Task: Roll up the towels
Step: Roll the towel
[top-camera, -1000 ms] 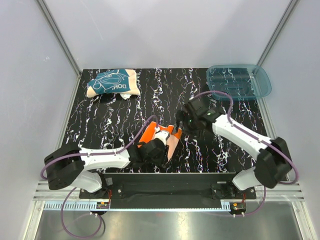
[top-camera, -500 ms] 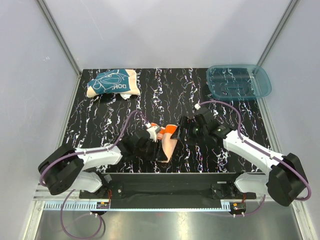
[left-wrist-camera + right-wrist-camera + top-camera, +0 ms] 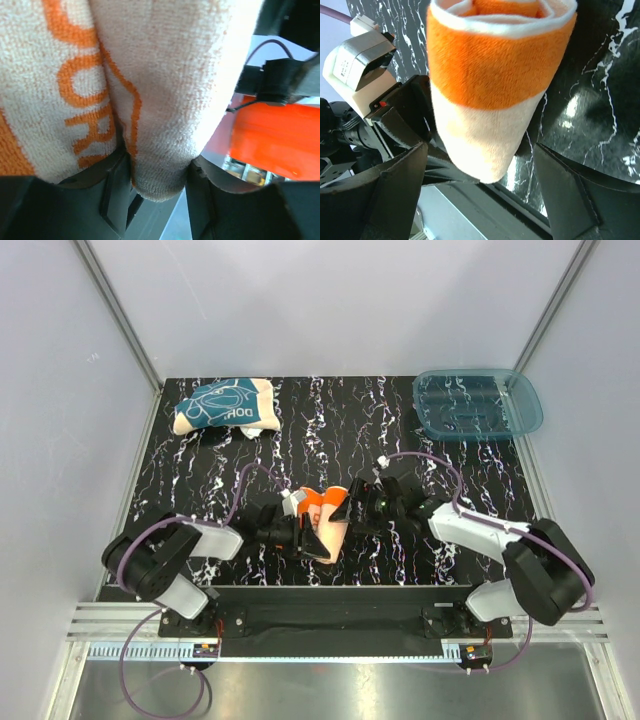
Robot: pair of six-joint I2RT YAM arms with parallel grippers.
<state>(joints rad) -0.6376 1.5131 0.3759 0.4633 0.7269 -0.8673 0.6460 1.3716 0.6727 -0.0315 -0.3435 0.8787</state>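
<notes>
I judge the orange terry towel (image 3: 328, 518) mid-roll: left tool (image 3: 159, 192) pinches it, right tool (image 3: 480, 170) straddles wide, seemingly loose; next, tighten.

The bright orange cloth towel (image 3: 327, 523) has drawn in from a loose spread with orange flaps to a tighter bundle showing mostly its cream back. The left gripper (image 3: 303, 537) has barely moved, and the left arm (image 3: 205, 540) behind it has folded up from a long stretch. The right gripper (image 3: 353, 510) has come nearer and lower, to just beside the towel's right edge
</notes>
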